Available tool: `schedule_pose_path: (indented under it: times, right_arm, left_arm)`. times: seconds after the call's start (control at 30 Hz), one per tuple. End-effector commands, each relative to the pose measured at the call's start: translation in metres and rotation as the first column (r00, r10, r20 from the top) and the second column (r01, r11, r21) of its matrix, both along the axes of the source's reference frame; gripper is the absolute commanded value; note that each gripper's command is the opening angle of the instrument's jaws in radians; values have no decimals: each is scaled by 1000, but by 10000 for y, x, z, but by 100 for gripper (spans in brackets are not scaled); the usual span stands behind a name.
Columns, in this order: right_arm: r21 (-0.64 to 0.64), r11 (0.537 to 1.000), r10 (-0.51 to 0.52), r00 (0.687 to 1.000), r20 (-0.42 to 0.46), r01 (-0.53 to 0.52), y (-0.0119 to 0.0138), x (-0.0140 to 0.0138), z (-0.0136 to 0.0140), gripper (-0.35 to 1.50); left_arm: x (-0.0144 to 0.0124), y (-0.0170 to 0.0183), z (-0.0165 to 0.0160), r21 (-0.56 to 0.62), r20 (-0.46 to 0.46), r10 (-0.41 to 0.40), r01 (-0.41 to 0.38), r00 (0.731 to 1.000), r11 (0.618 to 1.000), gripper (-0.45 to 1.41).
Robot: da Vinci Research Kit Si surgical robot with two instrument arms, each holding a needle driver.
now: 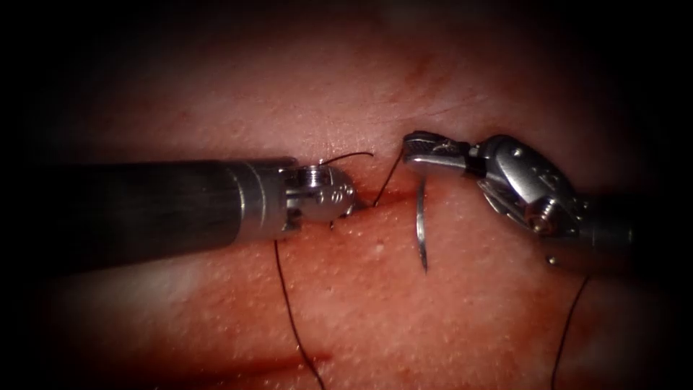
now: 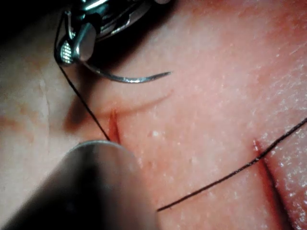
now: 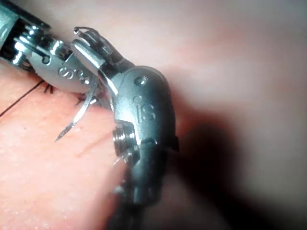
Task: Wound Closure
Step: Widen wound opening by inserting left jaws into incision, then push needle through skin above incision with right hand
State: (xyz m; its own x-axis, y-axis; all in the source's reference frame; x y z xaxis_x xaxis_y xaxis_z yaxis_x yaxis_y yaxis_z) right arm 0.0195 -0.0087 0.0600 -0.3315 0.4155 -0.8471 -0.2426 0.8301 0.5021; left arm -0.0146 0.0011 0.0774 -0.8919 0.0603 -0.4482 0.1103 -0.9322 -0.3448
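Needle first: the thin curved steel needle (image 1: 421, 224) hangs from the right arm's silver wristed claw (image 1: 417, 153), which is clenched on it near the thread end of its curve. Its body runs down the endoscope view from those jaws, and the sharp tip is free above the pink, pale-pored tissue (image 1: 469, 318), not in it. The needle lies just to the right of the narrow red cut (image 1: 386, 206); its long axis stands roughly across the line of that cut.

Dark thin thread (image 1: 386, 180) runs from the clenched jaws down into the cut, where red fluid (image 1: 393, 198) lies. More thread trails away across the tissue towards the viewer on both sides.

The left arm's claw (image 1: 351, 196), on its grey shaft, sits at the left end of the cut, touching or just over the tissue. Its jaws are hidden behind the wrist, so I cannot tell what it holds or how it stands. It is near the needle, with the cut between them, but the right arm alone has it.
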Motion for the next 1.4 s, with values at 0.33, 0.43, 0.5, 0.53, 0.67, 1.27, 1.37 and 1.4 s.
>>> schedule_pose_path:
  times: [0.33,0.43,0.5,0.53,0.67,1.27,1.37,1.4]
  right_arm:
    - [-175,984,59,996,71,-46,18,13,27,-35]
    - [-206,978,59,995,83,-41,16,21,32,-35]
    - [-218,975,61,994,87,-41,15,26,34,-35]
    - [-230,972,57,994,88,-35,15,31,33,-35]
    - [-272,962,65,993,98,-36,11,41,32,-35]
    - [-498,865,138,982,126,-58,-1,59,28,-35]
    - [-559,828,143,976,162,-29,-17,61,29,-35]
    - [-575,818,144,975,172,-19,-21,61,30,-35]
  left_arm:
    - [-8,-11,-9,7,-13,-23,23,1000,1000,26]
    - [-9,-14,-11,16,-21,-44,44,999,999,42]
    - [-9,-15,-12,21,-25,-54,55,998,998,51]
    - [-9,-16,-13,21,-26,-54,55,998,998,54]
    - [-8,-16,-14,28,-31,-69,70,997,997,54]
    - [-5,-24,-13,39,-30,-77,78,997,996,54]
    - [-5,-23,-14,42,-28,-76,77,997,996,56]
    - [-5,-24,-14,42,-28,-76,77,997,996,56]
